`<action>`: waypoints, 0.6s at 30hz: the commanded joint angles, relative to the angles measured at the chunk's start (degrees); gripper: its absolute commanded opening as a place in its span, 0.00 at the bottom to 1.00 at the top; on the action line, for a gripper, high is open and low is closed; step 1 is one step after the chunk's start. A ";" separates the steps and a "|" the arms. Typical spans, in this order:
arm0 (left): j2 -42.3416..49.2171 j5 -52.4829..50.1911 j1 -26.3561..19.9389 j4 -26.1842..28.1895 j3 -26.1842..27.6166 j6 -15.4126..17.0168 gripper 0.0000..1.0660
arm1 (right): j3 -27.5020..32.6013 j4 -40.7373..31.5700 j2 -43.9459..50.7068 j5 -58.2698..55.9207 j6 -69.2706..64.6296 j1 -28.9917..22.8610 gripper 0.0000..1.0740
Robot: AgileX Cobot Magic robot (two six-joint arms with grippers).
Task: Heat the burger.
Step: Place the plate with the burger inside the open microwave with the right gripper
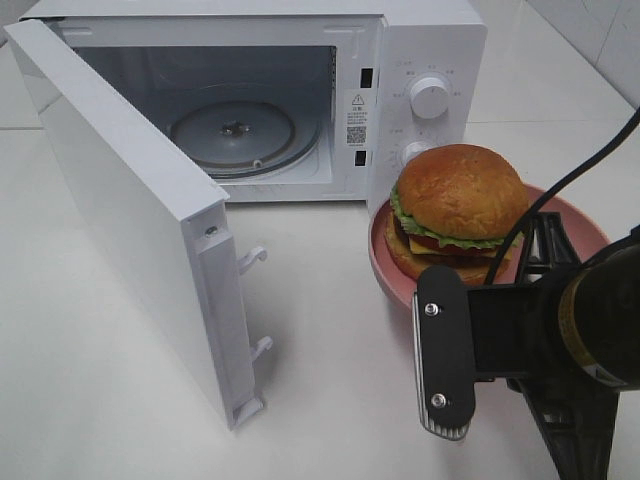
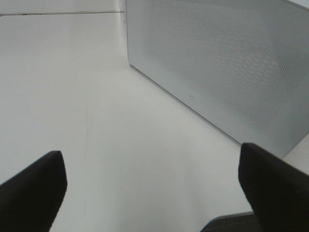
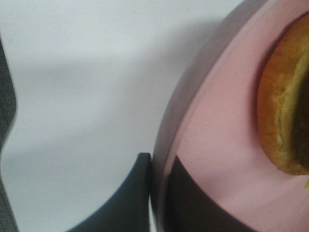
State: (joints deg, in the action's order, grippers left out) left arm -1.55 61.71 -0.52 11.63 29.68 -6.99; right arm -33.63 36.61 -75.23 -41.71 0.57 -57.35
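burger [image 1: 460, 195] on plate [image 1: 385, 262], by microwave [image 1: 430, 40]
Open door [image 1: 120, 190] juts toward 7 o'clock; plate at microwave's 4 o'clock.

A white microwave [image 1: 440, 45] stands at twelve o'clock, its door [image 1: 120, 200] swung open toward nine, with a glass turntable [image 1: 205, 132] inside. A pink plate [image 1: 379, 258] is held at three above the white table [image 1: 110, 400].

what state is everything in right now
microwave door, swung wide open
turntable, bare, nothing on it
burger, on the pink plate, outside the microwave
pink plate, held above the table, rim between the right gripper fingers
left gripper, open, holding nothing
right gripper, shut on the pink plate's rim
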 commanded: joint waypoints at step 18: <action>-0.06 -0.17 0.11 -0.17 -0.06 0.00 0.83 | -0.17 0.86 0.69 10.66 20.40 6.82 0.00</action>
State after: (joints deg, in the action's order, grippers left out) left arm -1.55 61.71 -0.52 11.63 29.68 -6.99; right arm -33.63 35.58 -75.23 -33.23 19.48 -50.82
